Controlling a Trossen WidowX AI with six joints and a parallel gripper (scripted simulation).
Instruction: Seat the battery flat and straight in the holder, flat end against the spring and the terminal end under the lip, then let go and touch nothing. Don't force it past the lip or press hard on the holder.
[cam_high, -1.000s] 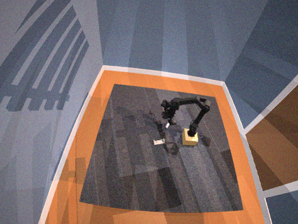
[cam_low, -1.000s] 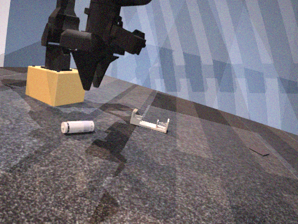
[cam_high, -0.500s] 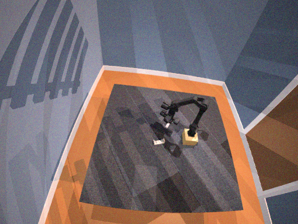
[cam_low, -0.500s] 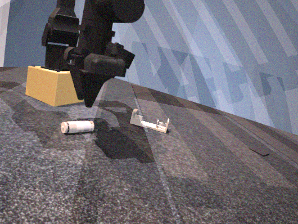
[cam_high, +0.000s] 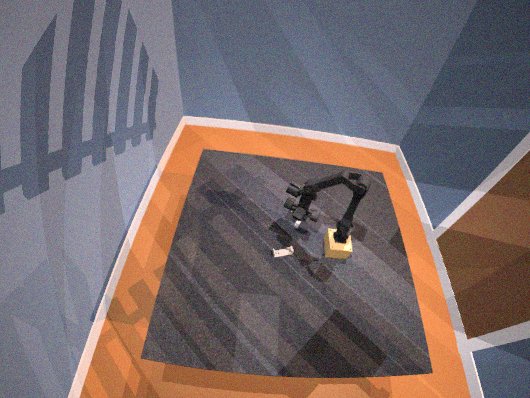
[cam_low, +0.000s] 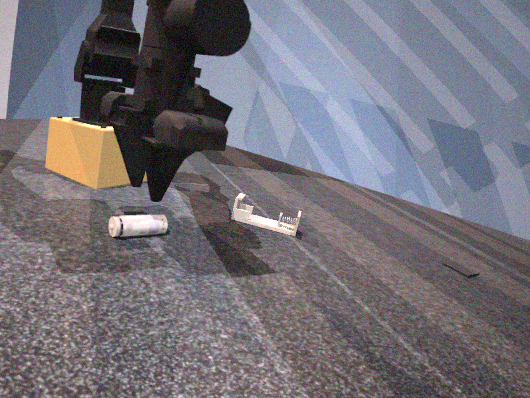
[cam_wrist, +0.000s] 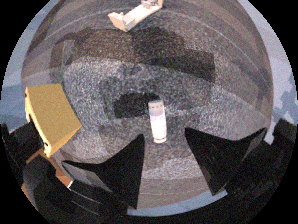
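Observation:
A white cylindrical battery (cam_low: 137, 225) (cam_wrist: 157, 123) (cam_high: 298, 224) lies on its side on the dark mat. The white holder (cam_low: 266, 219) (cam_wrist: 136, 12) (cam_high: 283, 251) stands empty on the mat, apart from the battery. My gripper (cam_low: 146, 190) (cam_wrist: 164, 135) (cam_high: 299, 214) is open and points down, hanging a little above the battery. In the wrist view the battery lies lengthwise between the two fingertips, and the fingers do not touch it.
The arm's yellow base block (cam_low: 80, 150) (cam_high: 337, 245) (cam_wrist: 49, 116) stands close behind the battery. The dark mat (cam_high: 225, 300) lies on an orange table (cam_high: 150, 210) with a pale rim. A small dark strip (cam_low: 462, 270) lies on the mat far to the right.

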